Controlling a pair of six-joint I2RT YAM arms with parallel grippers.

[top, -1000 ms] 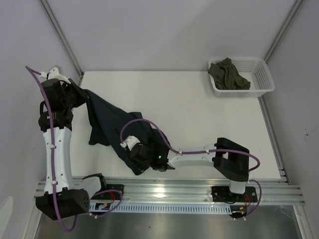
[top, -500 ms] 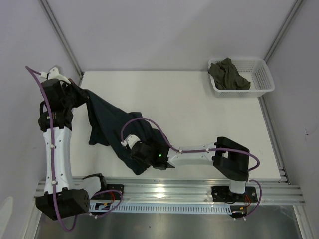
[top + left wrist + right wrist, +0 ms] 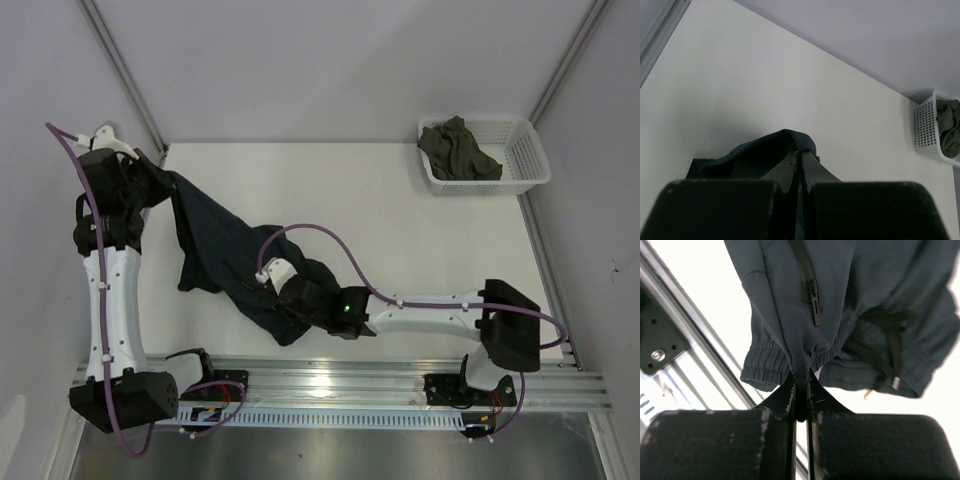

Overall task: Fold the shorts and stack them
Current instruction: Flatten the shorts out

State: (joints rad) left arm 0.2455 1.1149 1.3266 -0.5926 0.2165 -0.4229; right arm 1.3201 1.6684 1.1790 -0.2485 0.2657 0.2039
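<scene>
The right pincer (image 3: 800,385) has just snapped shut on the gathered edge of the shorts (image 3: 225,250) near the table's (image 3: 400,220) near edge — a second ago its jaws stood apart. The left pincer (image 3: 801,156), closed tight, holds another fold raised at the far left corner. With both ends gripped, the shorts look ready for spreading — folding is not yet begun.

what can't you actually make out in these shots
- Left wrist view: the left fingers block most of the shorts, and the basket is cut off at the right edge.
- Right wrist view: the right fingers pinch the shorts, whose legs run past the top edge.
- Top view: both grips are hidden under the wrists. The green cloth in the basket is too crumpled to identify.
</scene>
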